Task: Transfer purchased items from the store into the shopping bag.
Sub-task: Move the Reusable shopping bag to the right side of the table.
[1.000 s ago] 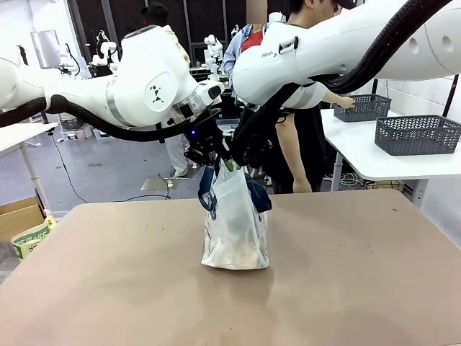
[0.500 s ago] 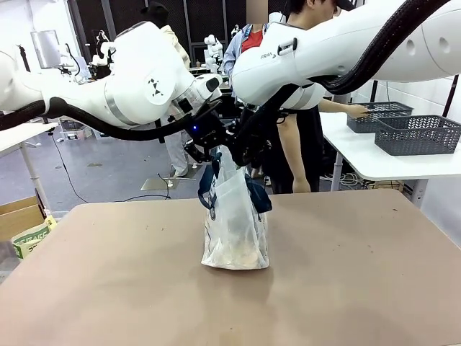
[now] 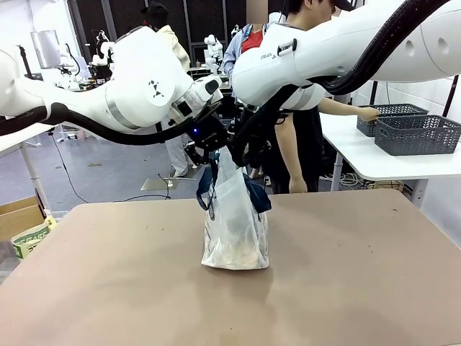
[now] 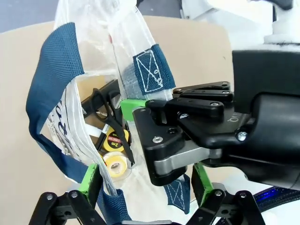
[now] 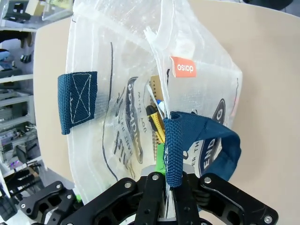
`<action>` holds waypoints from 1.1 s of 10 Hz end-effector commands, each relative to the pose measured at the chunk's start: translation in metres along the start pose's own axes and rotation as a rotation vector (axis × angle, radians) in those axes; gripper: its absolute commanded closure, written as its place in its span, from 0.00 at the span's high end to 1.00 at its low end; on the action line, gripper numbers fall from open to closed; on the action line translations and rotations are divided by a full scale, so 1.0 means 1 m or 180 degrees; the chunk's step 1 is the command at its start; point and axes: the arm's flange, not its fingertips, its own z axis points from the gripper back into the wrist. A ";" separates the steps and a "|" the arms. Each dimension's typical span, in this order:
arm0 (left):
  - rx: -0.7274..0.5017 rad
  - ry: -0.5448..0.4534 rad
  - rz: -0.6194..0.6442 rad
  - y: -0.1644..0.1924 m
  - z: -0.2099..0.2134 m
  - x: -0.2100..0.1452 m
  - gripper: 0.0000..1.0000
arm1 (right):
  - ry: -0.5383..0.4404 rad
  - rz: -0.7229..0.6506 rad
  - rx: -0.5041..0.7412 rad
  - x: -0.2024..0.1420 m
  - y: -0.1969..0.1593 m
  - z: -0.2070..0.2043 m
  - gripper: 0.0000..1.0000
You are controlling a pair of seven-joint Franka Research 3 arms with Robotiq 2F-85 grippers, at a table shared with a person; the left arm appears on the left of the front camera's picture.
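Note:
The translucent shopping bag with navy straps stands upright mid-table. My right gripper is shut on the bag's top rim; in the right wrist view its fingers pinch the plastic beside a blue strap. My left gripper hovers at the other side of the mouth. In the left wrist view its green pads stand wide apart around the bag's edge, open. Inside lie yellow tape rolls, black scissors, a yellow utility knife and brown cardboard.
The brown table stretches around the bag on all sides. At the back right a person reaches to a dark mesh basket on a white table, beside a second basket. A cardboard box sits on the floor left.
My left arm's wrist has rolled and drawn slightly back from the bag's mouth. The person has slid the far mesh basket to the right. The bag and the right gripper have stayed put.

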 end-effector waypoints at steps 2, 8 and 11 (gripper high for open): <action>0.0079 0.0168 -0.0093 0.004 -0.012 -0.004 1.00 | 0.0029 -0.0044 0.0134 0.004 0.000 -0.001 0.00; 0.0524 0.0122 -0.0158 0.000 -0.019 -0.003 0.40 | 0.0054 -0.0027 0.0146 0.005 -0.001 -0.002 0.00; 0.0556 0.0052 -0.0177 -0.002 -0.016 -0.004 0.00 | 0.0069 -0.0019 0.0183 0.005 -0.002 -0.002 0.00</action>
